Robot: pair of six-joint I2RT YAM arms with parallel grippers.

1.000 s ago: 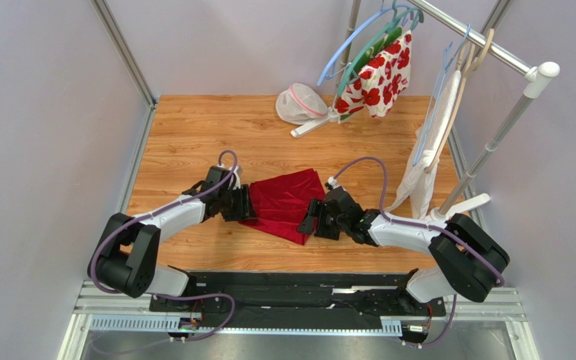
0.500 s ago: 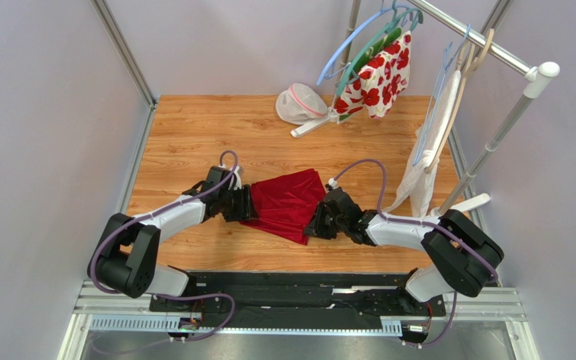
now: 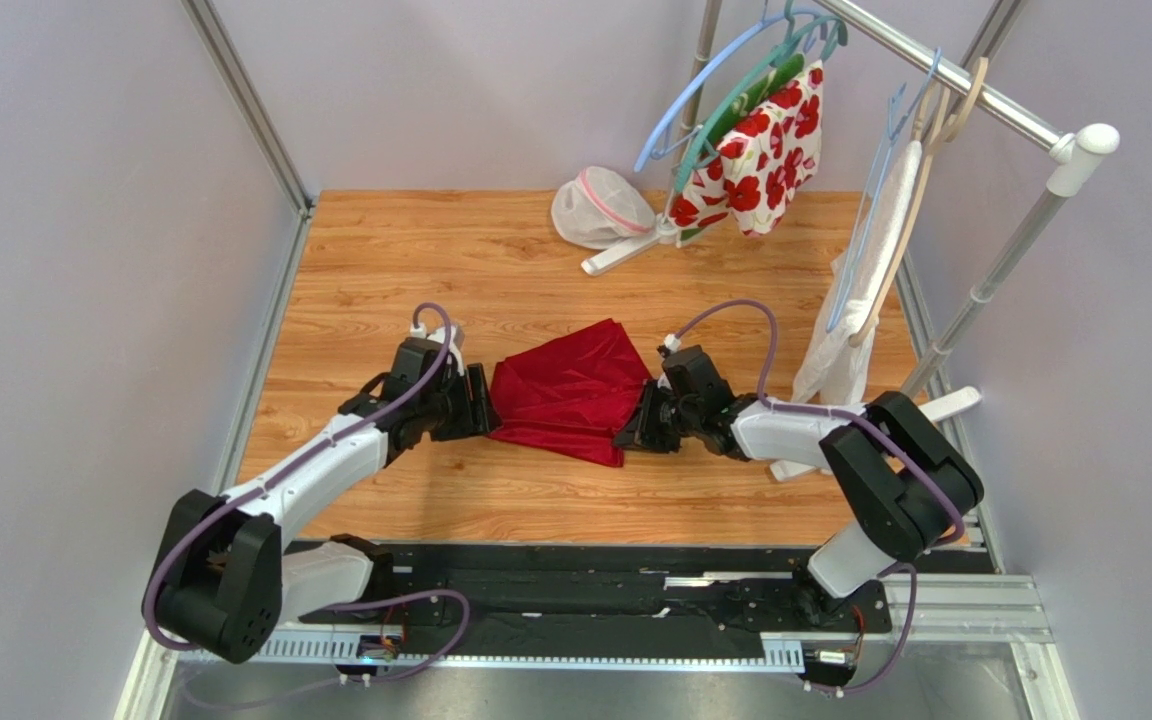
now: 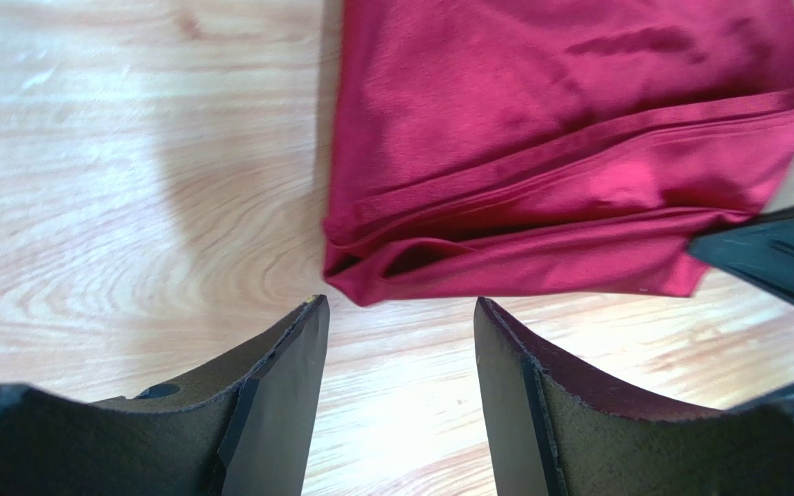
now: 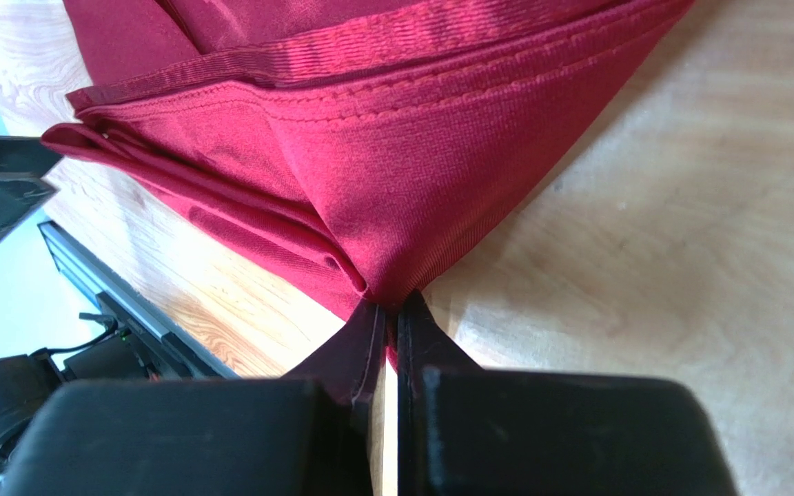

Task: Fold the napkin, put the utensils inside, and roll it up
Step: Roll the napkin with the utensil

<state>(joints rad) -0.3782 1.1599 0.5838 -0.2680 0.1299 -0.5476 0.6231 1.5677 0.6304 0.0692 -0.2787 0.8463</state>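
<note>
1. Napkin (image 3: 570,393) is seen folded, mid-table (image 3: 387,255), between both arms.
2. Right gripper (image 5: 391,310) is clamped on one napkin corner.
3. Left gripper (image 4: 399,310) is held agape, fingers parted just before the folded edge.

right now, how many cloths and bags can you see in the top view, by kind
dark red napkin: 1
white cloth with red flowers: 1
plain white towel: 1
white mesh bag: 1
total: 4
</note>
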